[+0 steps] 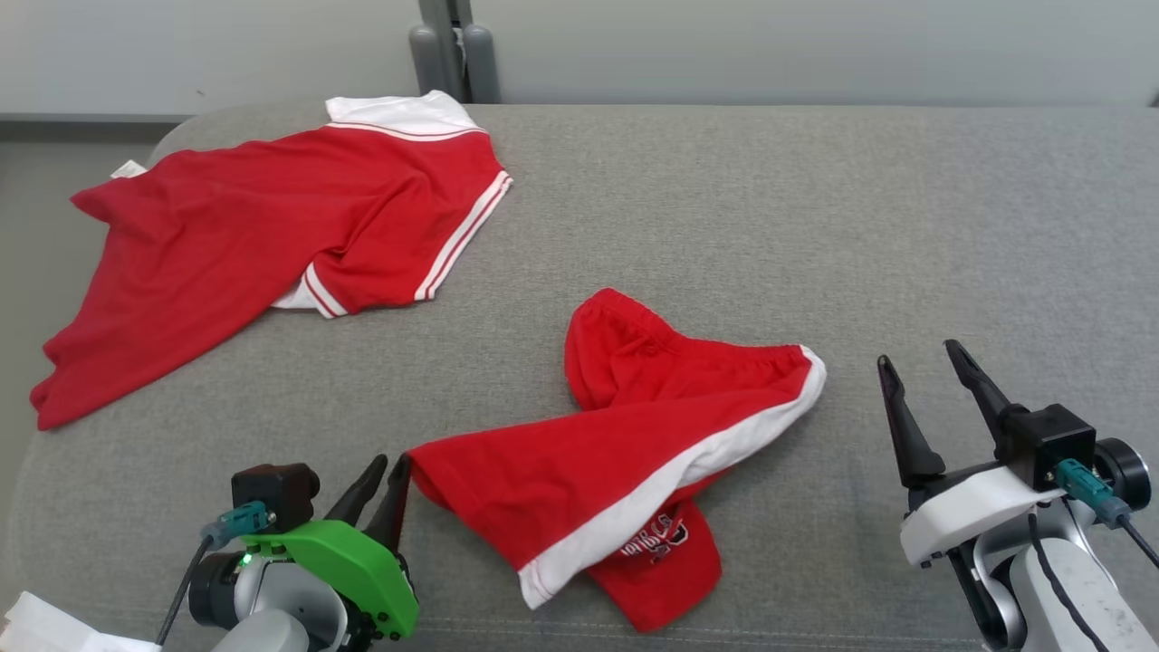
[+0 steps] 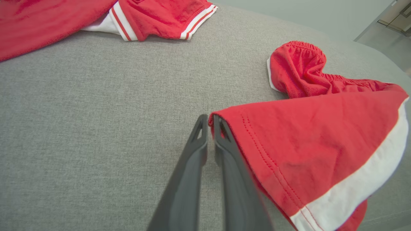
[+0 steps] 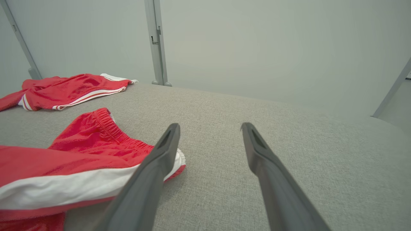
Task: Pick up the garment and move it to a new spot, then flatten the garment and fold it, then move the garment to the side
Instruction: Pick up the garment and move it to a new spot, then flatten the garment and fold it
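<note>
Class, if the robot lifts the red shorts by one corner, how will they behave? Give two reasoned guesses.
Probably floppy: the shorts lie crumpled and folded over themselves, draping from the corner at the left gripper. Likely light, and apt to drag rather than slide: thin knit on a coarse grey cushion.

The left tool point(image 1: 387, 464) is formed of two long dark fingers; behind it a bright green cover point(image 1: 349, 561), a black camera block point(image 1: 274, 493) and a teal-plugged cable point(image 1: 237, 522) are seen. Behind the right tool point(image 1: 916, 355), a white cover point(image 1: 964, 512) is fitted instead.
</note>
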